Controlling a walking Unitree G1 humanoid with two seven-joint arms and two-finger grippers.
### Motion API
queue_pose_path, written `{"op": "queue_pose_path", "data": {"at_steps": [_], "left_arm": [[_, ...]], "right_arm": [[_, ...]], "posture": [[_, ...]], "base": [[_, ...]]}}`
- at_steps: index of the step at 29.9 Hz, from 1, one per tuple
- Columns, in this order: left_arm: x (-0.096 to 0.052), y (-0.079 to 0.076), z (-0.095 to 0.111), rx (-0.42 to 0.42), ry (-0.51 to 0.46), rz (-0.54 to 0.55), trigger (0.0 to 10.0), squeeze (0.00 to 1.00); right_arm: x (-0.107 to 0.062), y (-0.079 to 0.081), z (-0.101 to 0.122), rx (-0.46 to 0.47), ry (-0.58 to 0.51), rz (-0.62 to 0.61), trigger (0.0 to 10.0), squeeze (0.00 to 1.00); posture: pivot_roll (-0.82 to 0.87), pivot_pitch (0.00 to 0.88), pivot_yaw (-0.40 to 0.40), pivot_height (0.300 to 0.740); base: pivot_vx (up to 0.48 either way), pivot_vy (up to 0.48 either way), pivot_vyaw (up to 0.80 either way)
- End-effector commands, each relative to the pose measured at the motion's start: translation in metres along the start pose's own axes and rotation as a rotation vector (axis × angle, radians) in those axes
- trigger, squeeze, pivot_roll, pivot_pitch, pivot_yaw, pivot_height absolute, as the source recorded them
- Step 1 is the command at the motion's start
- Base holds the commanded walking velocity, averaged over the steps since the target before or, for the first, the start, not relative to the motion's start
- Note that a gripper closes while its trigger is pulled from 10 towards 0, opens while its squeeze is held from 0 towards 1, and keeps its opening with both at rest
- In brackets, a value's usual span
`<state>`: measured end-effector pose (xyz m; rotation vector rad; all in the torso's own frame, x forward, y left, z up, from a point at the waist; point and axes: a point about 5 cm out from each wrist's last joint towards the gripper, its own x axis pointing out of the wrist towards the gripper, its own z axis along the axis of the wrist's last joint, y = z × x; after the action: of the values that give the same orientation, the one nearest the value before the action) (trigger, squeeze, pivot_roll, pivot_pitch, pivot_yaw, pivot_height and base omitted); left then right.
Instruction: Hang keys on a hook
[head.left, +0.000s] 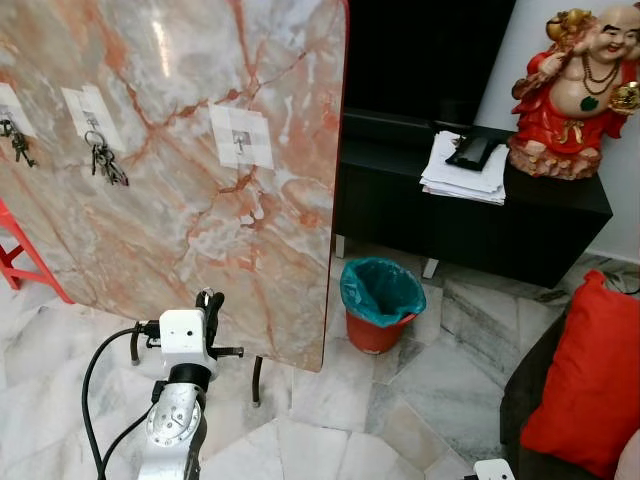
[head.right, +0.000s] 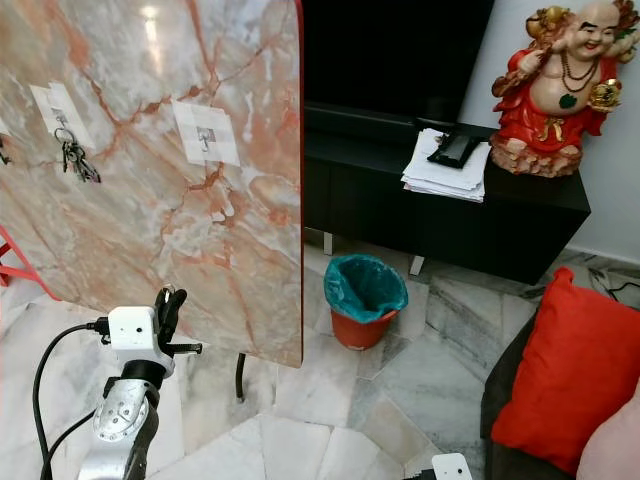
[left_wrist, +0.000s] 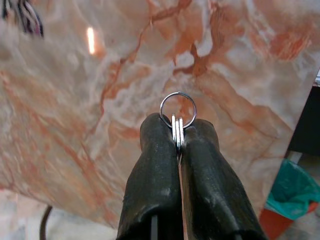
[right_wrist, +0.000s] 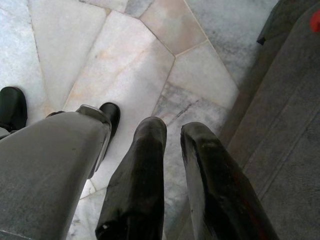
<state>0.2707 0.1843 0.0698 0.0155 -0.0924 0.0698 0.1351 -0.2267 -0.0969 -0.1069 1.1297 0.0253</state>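
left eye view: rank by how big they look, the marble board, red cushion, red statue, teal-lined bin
1. Pink-veined marble board, far the largest.
2. Red fabric cushion, though cut off by the frame and nearer the camera.
3. Red laughing figure statue.
4. Red bin with teal liner, clearly smaller than the statue.

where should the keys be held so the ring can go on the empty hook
As the left gripper has them: pinched at the keys, the ring standing clear past the fingertips. Approach the free hook face-on to the marble board.
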Motion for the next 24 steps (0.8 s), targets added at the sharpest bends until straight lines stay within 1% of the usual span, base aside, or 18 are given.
{"op": "queue_pose_path", "data": {"at_steps": [1, 6, 8, 9, 11, 16, 23, 24], "left_arm": [[0.008, 0.002, 0.010, -0.027, -0.025, 0.019, 10.0, 0.00], [0.010, 0.010, 0.016, -0.078, -0.008, 0.055, 10.0, 0.00], [0.010, 0.011, 0.016, -0.080, -0.005, 0.043, 10.0, 0.00], [0.011, 0.010, 0.016, -0.088, 0.002, 0.028, 10.0, 0.00], [0.012, 0.010, 0.017, -0.081, 0.004, 0.017, 10.0, 0.00], [0.014, 0.008, 0.020, -0.095, 0.006, 0.003, 10.0, 0.00], [0.016, 0.007, 0.023, -0.103, 0.011, -0.004, 10.0, 0.00], [0.016, 0.007, 0.024, -0.103, 0.010, -0.006, 10.0, 0.00]], "right_arm": [[0.000, -0.002, 0.000, -0.008, -0.002, -0.003, 10.0, 0.00], [0.000, -0.001, -0.001, -0.011, 0.004, 0.008, 10.0, 0.00], [0.000, -0.001, -0.001, -0.015, 0.012, 0.014, 10.0, 0.00], [0.000, -0.001, -0.002, -0.037, 0.020, 0.018, 10.0, 0.00], [0.000, -0.001, -0.002, -0.038, 0.019, 0.012, 10.0, 0.00], [0.000, -0.002, -0.001, -0.039, 0.014, 0.005, 10.0, 0.00], [-0.001, -0.003, -0.002, -0.018, 0.022, -0.005, 10.0, 0.00], [-0.001, -0.003, -0.002, -0.015, 0.022, -0.004, 10.0, 0.00]], "posture": [[0.05, 0.000, -0.048, 0.715], [0.04, 0.000, -0.046, 0.715], [0.04, 0.000, -0.047, 0.715], [0.05, 0.000, -0.048, 0.715], [0.05, 0.000, -0.047, 0.715], [0.04, 0.000, -0.048, 0.715], [0.05, 0.000, -0.051, 0.715], [0.05, 0.000, -0.051, 0.715]], "base": [[0.000, 0.000, 0.00], [0.000, 0.000, 0.00], [0.000, 0.000, 0.00], [0.000, 0.000, 0.00], [0.000, 0.000, 0.00], [0.253, 0.000, 0.45], [0.281, 0.000, 0.00], [0.285, 0.000, 0.57]]}}
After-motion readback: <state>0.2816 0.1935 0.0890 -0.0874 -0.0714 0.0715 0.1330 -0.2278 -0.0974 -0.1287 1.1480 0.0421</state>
